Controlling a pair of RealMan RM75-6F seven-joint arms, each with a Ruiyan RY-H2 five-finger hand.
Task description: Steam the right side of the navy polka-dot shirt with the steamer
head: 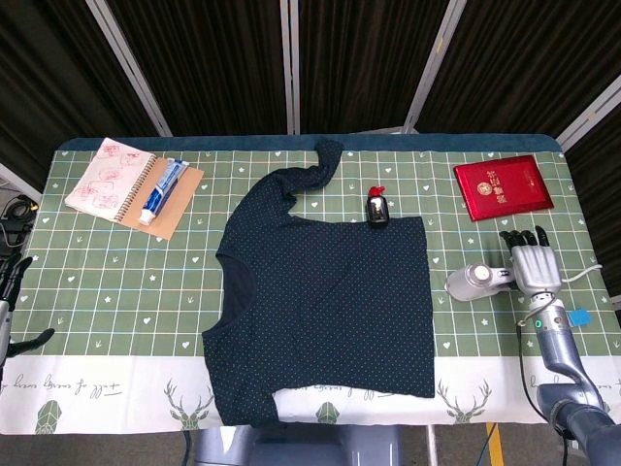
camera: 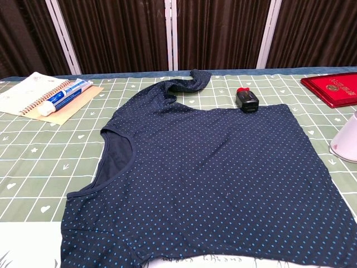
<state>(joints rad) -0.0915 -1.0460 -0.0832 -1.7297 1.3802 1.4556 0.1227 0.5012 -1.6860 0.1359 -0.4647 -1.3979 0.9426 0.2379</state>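
The navy polka-dot shirt (head: 325, 301) (camera: 212, 184) lies flat in the middle of the table, one sleeve folded up toward the far edge. A white steamer (head: 473, 282) (camera: 346, 139) lies on the tablecloth just right of the shirt; the chest view shows only its edge. My right hand (head: 532, 267) is over the steamer's handle, fingers half curled, closing round it. At the table's left edge my left hand (head: 12, 291) hangs with fingers spread, holding nothing.
A small black bottle with a red cap (head: 376, 207) (camera: 247, 101) stands at the shirt's far edge. A red booklet (head: 503, 186) (camera: 334, 89) lies far right. A spiral notebook (head: 109, 180) (camera: 30, 92) and a toothpaste tube (head: 163, 189) (camera: 66, 96) lie far left.
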